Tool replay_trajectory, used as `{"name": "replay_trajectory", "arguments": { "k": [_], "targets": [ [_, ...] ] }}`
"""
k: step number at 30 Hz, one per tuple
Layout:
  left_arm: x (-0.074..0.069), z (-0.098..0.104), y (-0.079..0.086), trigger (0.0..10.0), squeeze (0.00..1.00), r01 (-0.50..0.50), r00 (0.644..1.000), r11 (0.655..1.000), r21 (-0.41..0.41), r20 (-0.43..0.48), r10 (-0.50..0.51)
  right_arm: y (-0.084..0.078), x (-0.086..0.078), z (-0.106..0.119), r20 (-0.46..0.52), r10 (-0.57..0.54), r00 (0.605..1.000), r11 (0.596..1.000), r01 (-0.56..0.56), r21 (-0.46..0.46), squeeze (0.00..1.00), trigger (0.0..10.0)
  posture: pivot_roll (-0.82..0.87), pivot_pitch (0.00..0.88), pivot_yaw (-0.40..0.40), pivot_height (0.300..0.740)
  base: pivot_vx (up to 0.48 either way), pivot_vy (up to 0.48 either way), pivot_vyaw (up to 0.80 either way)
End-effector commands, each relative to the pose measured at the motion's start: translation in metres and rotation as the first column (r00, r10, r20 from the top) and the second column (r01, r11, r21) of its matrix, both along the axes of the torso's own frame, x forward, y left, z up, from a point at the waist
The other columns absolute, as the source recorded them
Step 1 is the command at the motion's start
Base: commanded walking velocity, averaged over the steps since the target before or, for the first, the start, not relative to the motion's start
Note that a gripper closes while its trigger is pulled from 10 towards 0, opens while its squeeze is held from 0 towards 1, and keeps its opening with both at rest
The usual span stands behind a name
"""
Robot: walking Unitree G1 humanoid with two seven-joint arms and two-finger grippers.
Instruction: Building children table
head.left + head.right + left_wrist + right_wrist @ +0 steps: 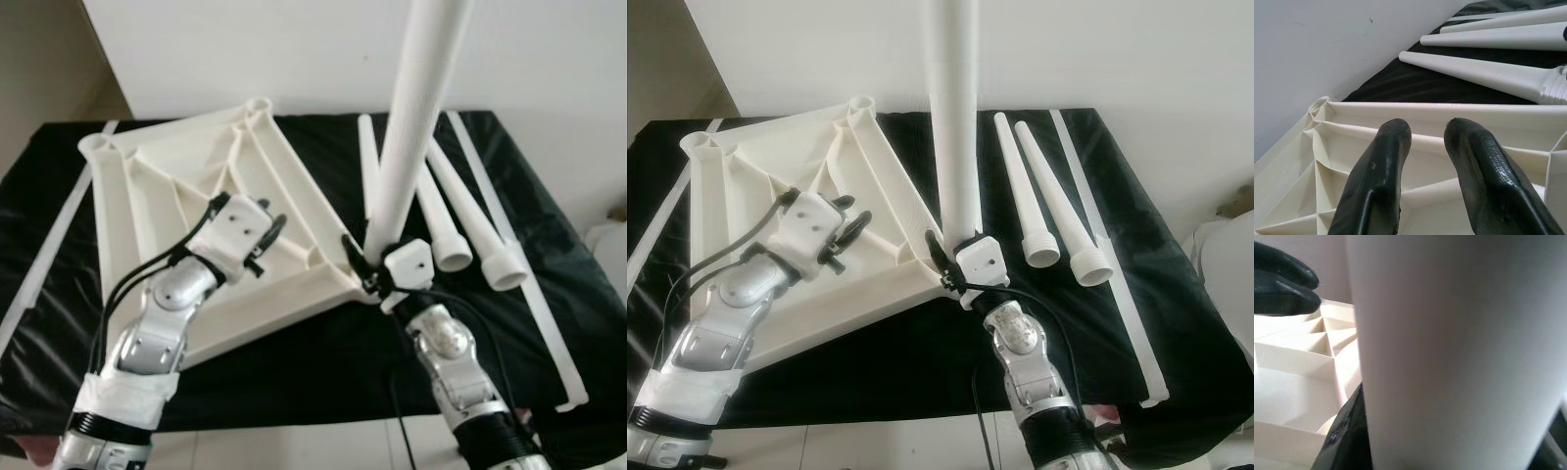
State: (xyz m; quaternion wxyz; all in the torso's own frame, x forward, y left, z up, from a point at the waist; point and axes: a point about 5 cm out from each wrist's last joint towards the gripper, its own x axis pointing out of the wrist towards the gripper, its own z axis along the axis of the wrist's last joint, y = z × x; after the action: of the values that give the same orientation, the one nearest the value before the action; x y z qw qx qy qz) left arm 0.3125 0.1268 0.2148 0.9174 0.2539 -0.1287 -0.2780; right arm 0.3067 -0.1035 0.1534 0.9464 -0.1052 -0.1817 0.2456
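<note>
White spare legs point(1031, 201) beside tabletop point(882, 196).

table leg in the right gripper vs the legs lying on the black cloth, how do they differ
The held table leg stands upright at the corner of the upturned tabletop; the loose legs lie flat on the black cloth. The right gripper grips the held leg near its base, while nothing touches the loose legs. The loose legs' threaded ends are exposed; the held leg's end is hidden. All are white, tapered tubes.
</note>
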Motion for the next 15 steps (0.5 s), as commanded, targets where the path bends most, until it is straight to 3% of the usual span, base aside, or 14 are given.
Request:
{"name": "replay_trajectory", "arguments": {
  "k": [1,8,15],
  "targets": [
    [0.0,-0.003,0.002,10.0,0.0,-0.003,1.0,1.0,0.011,-0.023,0.003,-0.012,-0.001,-0.051,-0.281,-0.059,0.958,0.998,0.052,-0.033,0.0,10.0,-0.06,0.156,0.047,0.74,0.0,0.0,0.0],
    [0.001,-0.002,0.004,10.0,0.0,-0.01,1.0,1.0,0.011,-0.02,0.01,-0.016,0.007,-0.055,-0.345,-0.096,0.934,0.995,0.086,-0.044,0.0,10.0,-0.05,0.157,0.045,0.74,0.0,0.0,0.0],
    [0.0,-0.002,0.006,10.0,0.0,-0.017,1.0,1.0,0.014,-0.018,0.018,-0.017,0.011,-0.057,-0.419,-0.113,0.901,0.988,0.146,0.047,0.0,10.0,-0.05,0.159,0.044,0.74,0.0,0.0,0.0]
  ]
}}
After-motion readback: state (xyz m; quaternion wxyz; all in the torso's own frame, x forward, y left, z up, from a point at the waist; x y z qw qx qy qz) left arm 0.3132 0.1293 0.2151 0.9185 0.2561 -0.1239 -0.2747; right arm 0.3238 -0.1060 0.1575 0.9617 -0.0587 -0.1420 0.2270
